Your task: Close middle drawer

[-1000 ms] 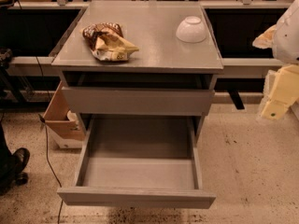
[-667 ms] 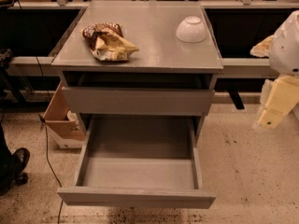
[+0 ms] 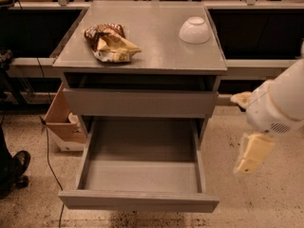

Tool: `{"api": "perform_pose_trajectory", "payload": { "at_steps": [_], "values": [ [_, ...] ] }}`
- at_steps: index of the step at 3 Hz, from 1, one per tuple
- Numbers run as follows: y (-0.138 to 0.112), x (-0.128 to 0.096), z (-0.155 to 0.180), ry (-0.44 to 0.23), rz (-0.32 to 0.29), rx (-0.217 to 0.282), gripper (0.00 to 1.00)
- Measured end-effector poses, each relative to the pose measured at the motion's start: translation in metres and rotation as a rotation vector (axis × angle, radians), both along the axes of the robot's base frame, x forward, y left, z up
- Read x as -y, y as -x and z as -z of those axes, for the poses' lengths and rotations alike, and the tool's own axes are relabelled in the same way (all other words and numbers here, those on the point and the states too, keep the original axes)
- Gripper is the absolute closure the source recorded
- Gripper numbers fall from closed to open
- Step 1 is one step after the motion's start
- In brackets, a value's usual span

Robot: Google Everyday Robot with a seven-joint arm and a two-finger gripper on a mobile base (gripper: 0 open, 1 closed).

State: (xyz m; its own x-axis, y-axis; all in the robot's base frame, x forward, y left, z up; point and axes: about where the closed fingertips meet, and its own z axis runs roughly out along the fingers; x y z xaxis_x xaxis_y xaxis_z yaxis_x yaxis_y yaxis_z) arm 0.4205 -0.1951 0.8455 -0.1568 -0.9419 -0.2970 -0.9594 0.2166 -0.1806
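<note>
Task item: plain grey handleless middle drawer (image 3: pixel 137 201), lower centre of the frame; we found it pulled far out.
Tool: cream two-finger gripper (image 3: pixel 251 153), right edge, apart from the drawer; it was open and empty.
Surface: grey cabinet top (image 3: pixel 156 51) carried a white bowl (image 3: pixel 194 31), upper right, and a crumpled brown snack bag (image 3: pixel 110 42), upper left.

Grey bench (image 3: pixel 156 51), flat top.
- Crumpled brown-and-yellow snack bag (image 3: pixel 110 42), lying on the bench's left half.
- White bowl (image 3: pixel 194 30), upside down, on the bench's right rear, well apart from the bag.
- Open cardboard box (image 3: pixel 64 122), on the floor just left of the bench.
- Black shoe (image 3: pixel 16 165), at the left edge.
- Thin dark cable (image 3: pixel 50 158), trailing across the speckled floor (image 3: pixel 266 203).
</note>
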Motion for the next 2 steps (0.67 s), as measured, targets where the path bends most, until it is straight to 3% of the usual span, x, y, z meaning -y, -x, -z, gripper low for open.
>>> {"api": "perform_pose_trajectory", "payload": {
  "at_steps": [1, 2],
  "values": [
    [0.005, -0.021, 0.066, -0.024, -0.052, -0.027, 0.00],
    [0.015, -0.037, 0.131, -0.039, -0.085, -0.086, 0.00]
  ]
}}
